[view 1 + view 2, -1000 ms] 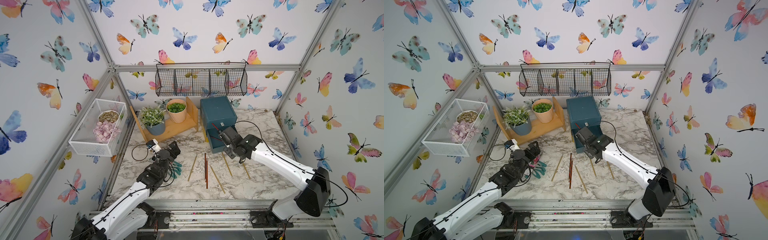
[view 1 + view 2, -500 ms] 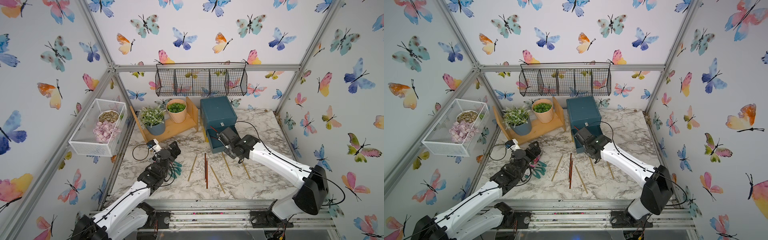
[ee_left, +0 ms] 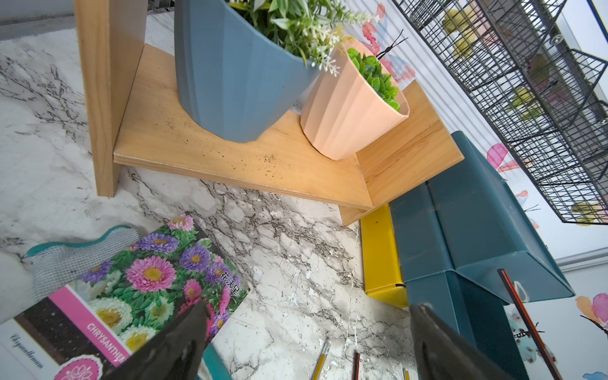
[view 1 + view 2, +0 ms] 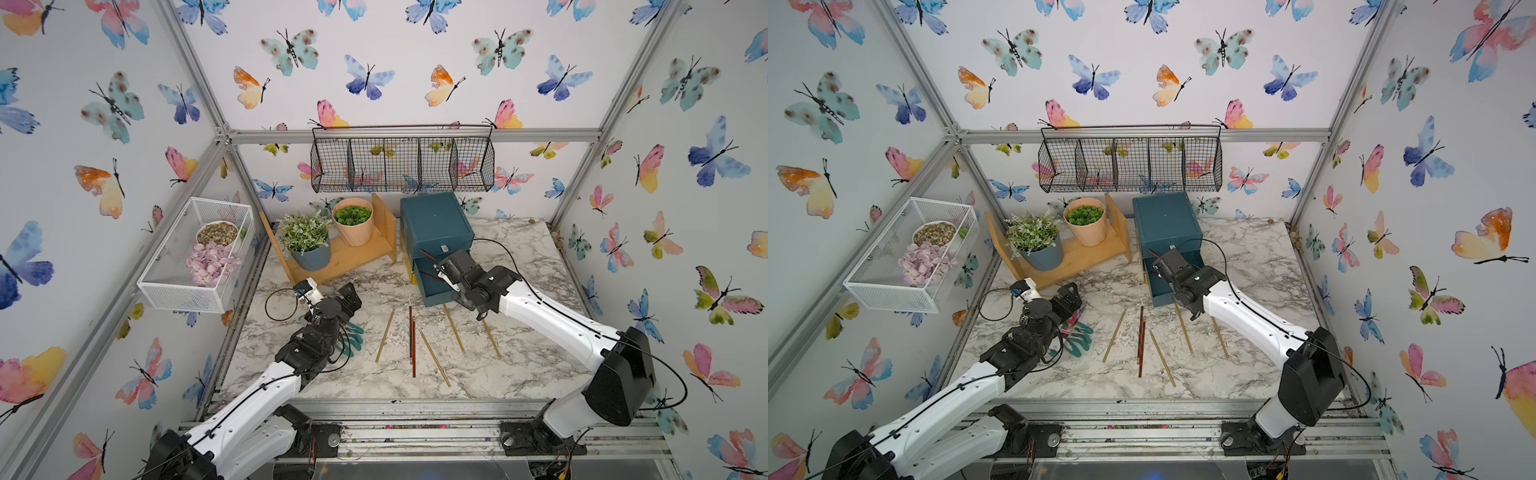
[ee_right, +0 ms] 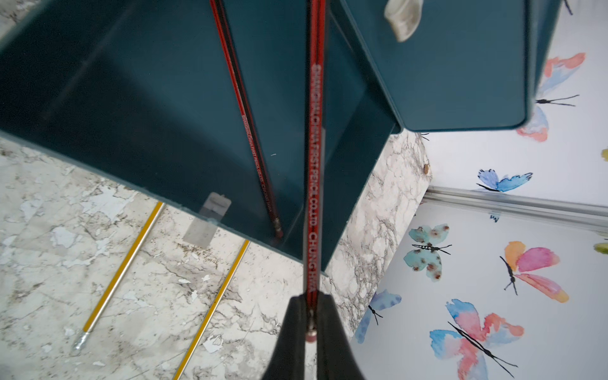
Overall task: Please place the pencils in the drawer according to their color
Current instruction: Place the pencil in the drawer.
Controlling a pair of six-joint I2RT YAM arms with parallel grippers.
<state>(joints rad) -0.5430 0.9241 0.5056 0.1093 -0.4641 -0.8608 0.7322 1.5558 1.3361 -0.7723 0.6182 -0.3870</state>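
Biggest thing first: the marble tabletop [image 4: 540, 241] fills the lower middle of both top views, and the dark-teal drawer chest [image 4: 434, 222] sits at its back, just right of centre. Its middle drawer [image 5: 131, 98] is pulled out, so the step we're on is dropping a red one in.

Our right gripper [image 5: 311, 307] is clenched on the eraser end of a red pencil [image 5: 315, 158]. It pokes out over the open drawer, above another red pencil [image 5: 252, 138] already lying inside. Our left gripper [image 3: 307, 316] is spread wide with nothing in it, near a chrysanthemum seed packet [image 3: 138, 273].

Loose on the marble in front are two red pencils [image 4: 412, 343] side by side and four gold pencils [image 4: 432, 354].

Next, we reckon: lower the tip in, let go, then fetch that red pair.
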